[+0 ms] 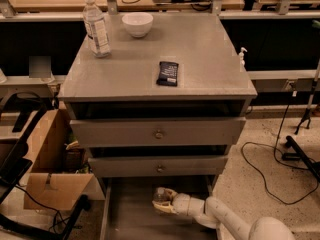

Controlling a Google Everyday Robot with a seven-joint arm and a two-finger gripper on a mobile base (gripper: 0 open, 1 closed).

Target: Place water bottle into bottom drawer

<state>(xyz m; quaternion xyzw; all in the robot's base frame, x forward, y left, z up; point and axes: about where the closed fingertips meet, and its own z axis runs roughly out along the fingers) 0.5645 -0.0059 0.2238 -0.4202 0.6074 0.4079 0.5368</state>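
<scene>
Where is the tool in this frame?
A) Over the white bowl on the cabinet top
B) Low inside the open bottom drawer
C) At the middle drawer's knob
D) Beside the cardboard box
B: the tool sits inside the pulled-out bottom drawer, opening around the water bottle, well below the cabinet top.

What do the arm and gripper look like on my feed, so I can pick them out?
The arm is smooth glossy white: rounded tubular segments with a bulbous joint at lower right. No cables or markings show. The gripper, down in the bottom drawer, is cream-yellow, duller than the white arm behind it.
</scene>
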